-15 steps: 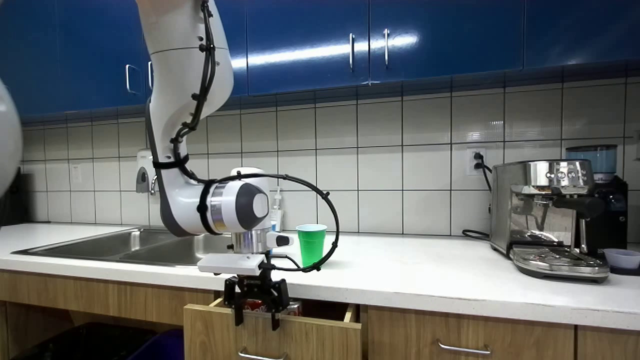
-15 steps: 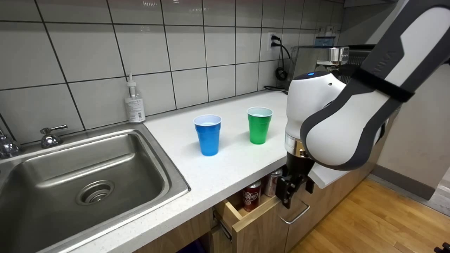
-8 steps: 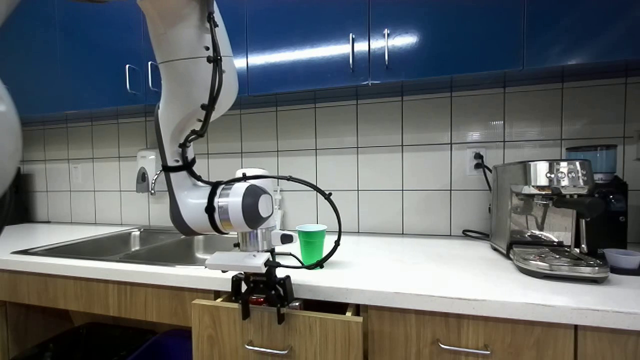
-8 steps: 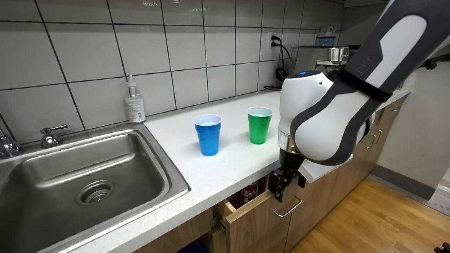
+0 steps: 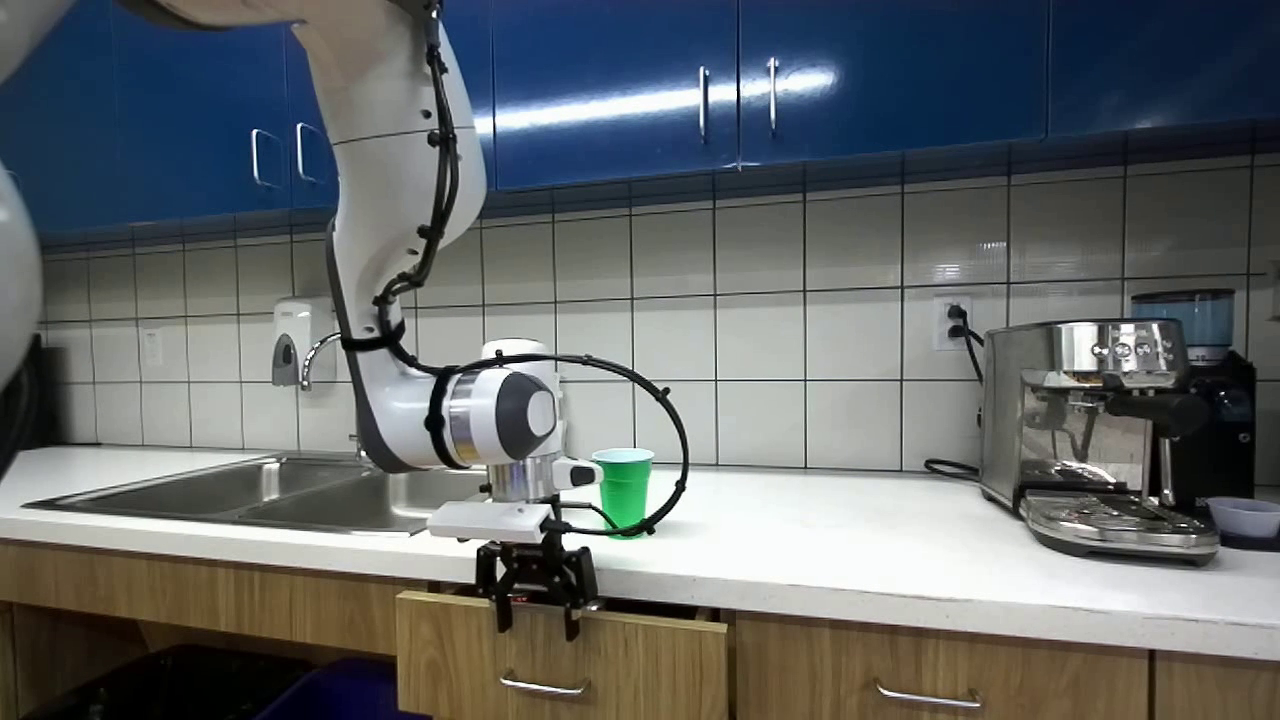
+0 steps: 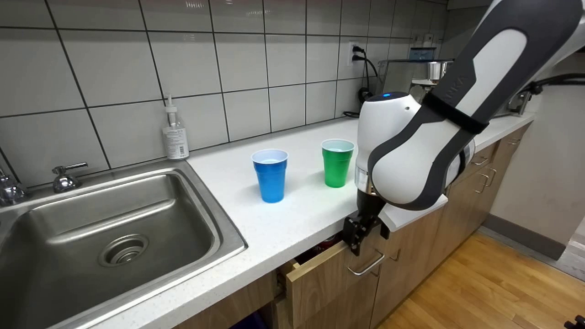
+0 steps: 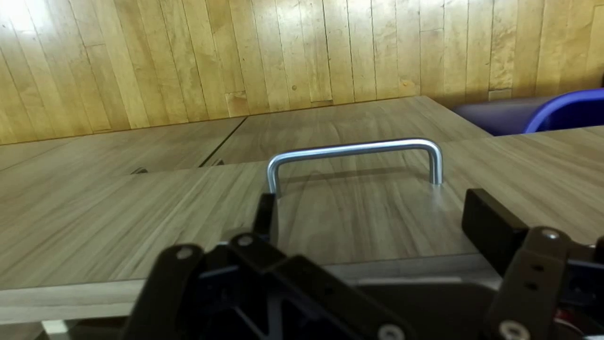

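Drawer [image 5: 620, 665] partly out beneath the counter [image 6: 301, 205]. Gripper [image 5: 538, 630] spread wide, gripping nothing; fingers [image 7: 493, 226] outside its face above the handle [image 7: 354, 149], contact hard to judge. Advise pressing squarely, slowly, near mid-width, wrist clear of counter edge.

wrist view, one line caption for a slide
Open gripper at a wooden drawer front, with metal handle and plank floor beyond.
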`<state>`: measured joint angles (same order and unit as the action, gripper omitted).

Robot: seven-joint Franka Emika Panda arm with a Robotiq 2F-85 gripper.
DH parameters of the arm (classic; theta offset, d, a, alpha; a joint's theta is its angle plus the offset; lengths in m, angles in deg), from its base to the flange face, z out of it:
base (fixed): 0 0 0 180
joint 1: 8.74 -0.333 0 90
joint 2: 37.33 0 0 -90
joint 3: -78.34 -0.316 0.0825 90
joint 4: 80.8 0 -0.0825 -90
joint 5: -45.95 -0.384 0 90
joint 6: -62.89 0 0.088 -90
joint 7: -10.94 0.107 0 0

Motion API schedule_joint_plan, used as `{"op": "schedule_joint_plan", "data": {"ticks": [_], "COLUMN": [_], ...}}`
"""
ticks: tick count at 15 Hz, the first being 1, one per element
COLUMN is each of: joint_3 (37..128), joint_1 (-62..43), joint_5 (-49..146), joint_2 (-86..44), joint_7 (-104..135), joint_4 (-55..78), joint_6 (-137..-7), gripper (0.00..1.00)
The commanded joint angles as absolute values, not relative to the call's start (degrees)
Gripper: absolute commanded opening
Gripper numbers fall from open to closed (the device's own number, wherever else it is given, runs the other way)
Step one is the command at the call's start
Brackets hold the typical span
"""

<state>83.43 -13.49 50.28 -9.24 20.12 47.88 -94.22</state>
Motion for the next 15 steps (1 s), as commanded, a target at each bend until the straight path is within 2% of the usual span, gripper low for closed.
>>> {"op": "schedule_joint_plan", "data": {"ticks": [1, 9, 15], "joint_3": [82.0, 78.9, 78.6], "joint_1": [-11.6, -8.2, -7.4], "joint_5": [48.0, 42.4, 40.7], "joint_2": [-10.3, -19.3, -29.8], "joint_7": [18.9, 14.4, 9.7], "joint_4": [47.7, 54.3, 58.9], "joint_6": [-93.6, -90.1, -81.4], "gripper": [1.00, 1.00, 1.00]}}
